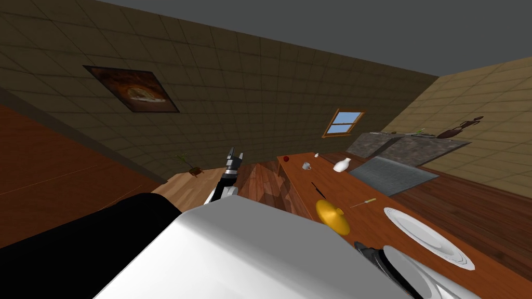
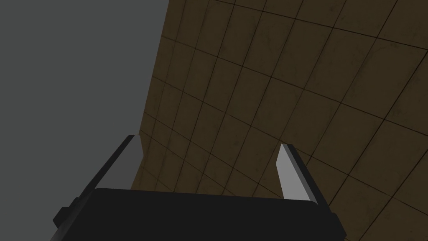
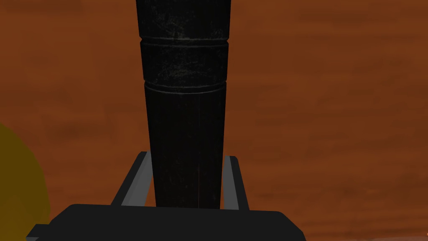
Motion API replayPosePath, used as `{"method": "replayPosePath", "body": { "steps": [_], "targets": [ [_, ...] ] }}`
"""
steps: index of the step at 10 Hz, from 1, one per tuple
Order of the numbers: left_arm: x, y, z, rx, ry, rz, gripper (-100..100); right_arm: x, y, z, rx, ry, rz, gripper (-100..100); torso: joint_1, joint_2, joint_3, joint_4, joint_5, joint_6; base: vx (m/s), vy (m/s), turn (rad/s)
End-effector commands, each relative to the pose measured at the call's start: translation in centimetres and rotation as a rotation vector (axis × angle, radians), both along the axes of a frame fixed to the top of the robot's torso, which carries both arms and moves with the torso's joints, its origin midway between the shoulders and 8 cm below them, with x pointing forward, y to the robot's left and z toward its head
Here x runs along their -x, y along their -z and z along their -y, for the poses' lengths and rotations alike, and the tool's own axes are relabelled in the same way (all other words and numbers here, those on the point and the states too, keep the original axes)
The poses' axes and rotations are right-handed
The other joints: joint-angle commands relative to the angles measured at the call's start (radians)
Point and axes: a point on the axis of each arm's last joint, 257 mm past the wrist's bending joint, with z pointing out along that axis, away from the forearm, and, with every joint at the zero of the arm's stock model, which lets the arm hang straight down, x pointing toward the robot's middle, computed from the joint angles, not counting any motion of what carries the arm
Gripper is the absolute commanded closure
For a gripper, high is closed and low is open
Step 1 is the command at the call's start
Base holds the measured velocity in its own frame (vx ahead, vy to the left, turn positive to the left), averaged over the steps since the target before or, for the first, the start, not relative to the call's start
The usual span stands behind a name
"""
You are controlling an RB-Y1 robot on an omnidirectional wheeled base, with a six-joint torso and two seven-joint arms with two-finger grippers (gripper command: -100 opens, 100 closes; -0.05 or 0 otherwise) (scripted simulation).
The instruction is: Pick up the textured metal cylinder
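Clenching the dark, ringed cylinder (image 3: pixel 184 104) — right end effector (image 3: pixel 188 156); left end effector (image 2: pixel 209 140) splayed.

I see a long wooden table (image 1: pixel 374 223) with a yellow domed lid (image 1: pixel 332 217) and a white plate (image 1: pixel 427 237) near me. A white jug (image 1: pixel 342 165), a cup (image 1: pixel 306 166) and a small red ball (image 1: pixel 286 158) are at the far end. Grey rug (image 1: pixel 392 174) beside the table. Potted plant (image 1: pixel 193 167) on a side table (image 1: pixel 187 188).

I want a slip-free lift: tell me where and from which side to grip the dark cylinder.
On the dark cylinder, grip the plain stretch short of its grooved rings: the sides run straight, so flat fingers likely seat evenly. Come from that end, as the right pincer does, pressing both sides.
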Motion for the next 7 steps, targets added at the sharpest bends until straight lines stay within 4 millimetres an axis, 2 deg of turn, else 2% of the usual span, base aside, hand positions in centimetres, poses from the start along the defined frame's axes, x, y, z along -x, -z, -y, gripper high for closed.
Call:
{"method": "replayPosePath", "body": {
  "steps": [1,2,3,5,6,7],
  "targets": [
    [0.0,0.0,0.0,0.000,0.000,0.000,0,-1.1,-0.4,0.7,-0.002,0.002,0.005,100,0.000,0.000,0.000,0.000,0.000,0.000,-0.055,0.029,0.056],
    [0.0,0.0,0.0,0.000,0.000,0.000,0,-0.4,-0.3,1.2,0.004,0.017,-0.007,100,0.000,0.000,0.000,0.000,0.000,-0.001,-0.043,0.029,0.039],
    [0.0,0.0,0.0,0.000,0.000,0.000,0,-1.7,-0.6,1.4,-0.004,0.011,0.005,100,0.001,0.000,0.000,0.000,0.000,0.000,-0.066,0.044,0.053],
    [0.0,0.0,0.0,0.000,0.000,0.000,0,-0.9,-0.5,1.9,0.002,0.027,-0.008,100,0.001,0.000,0.000,0.000,0.001,0.000,-0.035,0.024,0.017],
    [0.0,0.0,0.0,0.000,0.000,0.000,0,-1.9,-0.8,2.1,-0.008,0.028,0.000,100,0.000,-0.001,-0.001,0.000,0.001,0.001,-0.039,0.037,0.041],
    [0.0,0.0,0.0,0.000,0.000,0.000,0,-1.4,-0.7,2.4,-0.005,0.038,-0.008,100,0.002,-0.001,0.000,0.000,0.001,0.000,-0.042,0.031,0.045]
  ]
}}
